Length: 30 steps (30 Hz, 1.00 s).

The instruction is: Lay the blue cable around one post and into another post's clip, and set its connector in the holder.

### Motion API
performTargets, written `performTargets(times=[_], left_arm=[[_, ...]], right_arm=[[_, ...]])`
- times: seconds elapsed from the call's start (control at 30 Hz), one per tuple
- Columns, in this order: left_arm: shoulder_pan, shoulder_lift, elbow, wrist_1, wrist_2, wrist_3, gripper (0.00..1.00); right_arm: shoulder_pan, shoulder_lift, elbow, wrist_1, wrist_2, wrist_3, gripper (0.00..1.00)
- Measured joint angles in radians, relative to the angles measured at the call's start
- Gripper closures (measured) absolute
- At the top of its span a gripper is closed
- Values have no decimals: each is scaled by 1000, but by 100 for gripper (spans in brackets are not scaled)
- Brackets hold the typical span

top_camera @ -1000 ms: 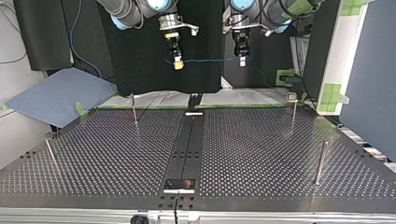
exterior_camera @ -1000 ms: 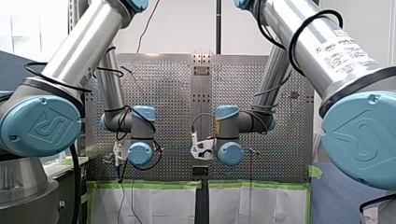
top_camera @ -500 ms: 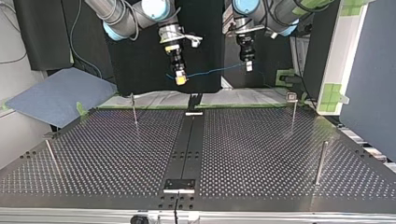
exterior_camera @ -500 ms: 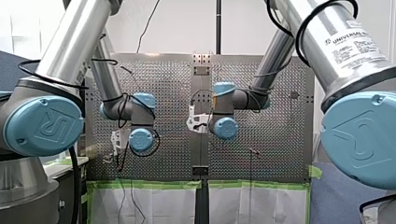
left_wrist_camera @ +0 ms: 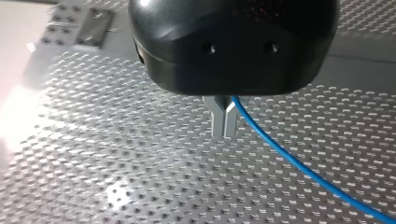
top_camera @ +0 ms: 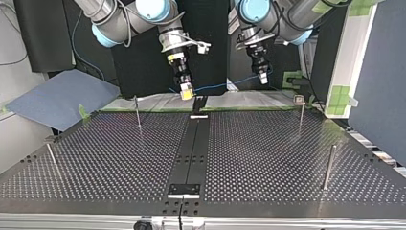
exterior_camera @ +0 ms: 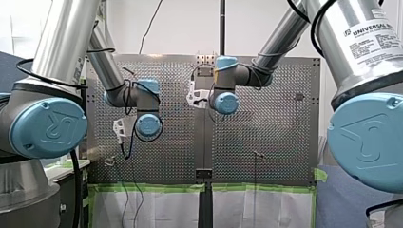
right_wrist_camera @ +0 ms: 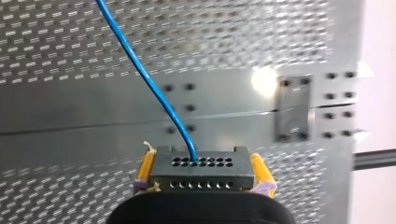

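In the top view my right gripper [top_camera: 186, 91], with yellow pads, hangs over the table's far edge, shut on a dark connector block [right_wrist_camera: 201, 173]. The blue cable [top_camera: 220, 86] sags from it across to my left gripper [top_camera: 262, 77]. My left gripper's metal fingers [left_wrist_camera: 218, 119] are shut on the cable [left_wrist_camera: 299, 169], which runs off beside them above the perforated plate. In the right wrist view the cable [right_wrist_camera: 144, 77] leaves the connector's face. A small holder plate [right_wrist_camera: 293, 108] lies ahead on the centre strip.
Thin posts stand on the perforated table: one at the far left [top_camera: 137, 111], one at the far right [top_camera: 300, 115] with a clip on top, a thicker one at the near right [top_camera: 328, 166], one at the near left [top_camera: 52, 158]. A second plate [top_camera: 184, 189] sits near the front edge.
Both grippers have come up and further over the table with the cable between them. My right gripper has risen furthest.
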Motion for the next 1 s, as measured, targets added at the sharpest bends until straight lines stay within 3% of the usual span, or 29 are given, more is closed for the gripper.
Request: performTargets(times=[0.33,0.8,1.0], left_arm=[[4,83,83,-82,-41,-83,100],[-4,213,212,-212,-160,-212,100],[-3,264,264,-263,-209,-238,100]], right_arm=[[-9,-77,-77,78,-12,14,100],[-10,-198,-200,200,-38,16,100],[-10,-213,-228,251,-50,16,100]])
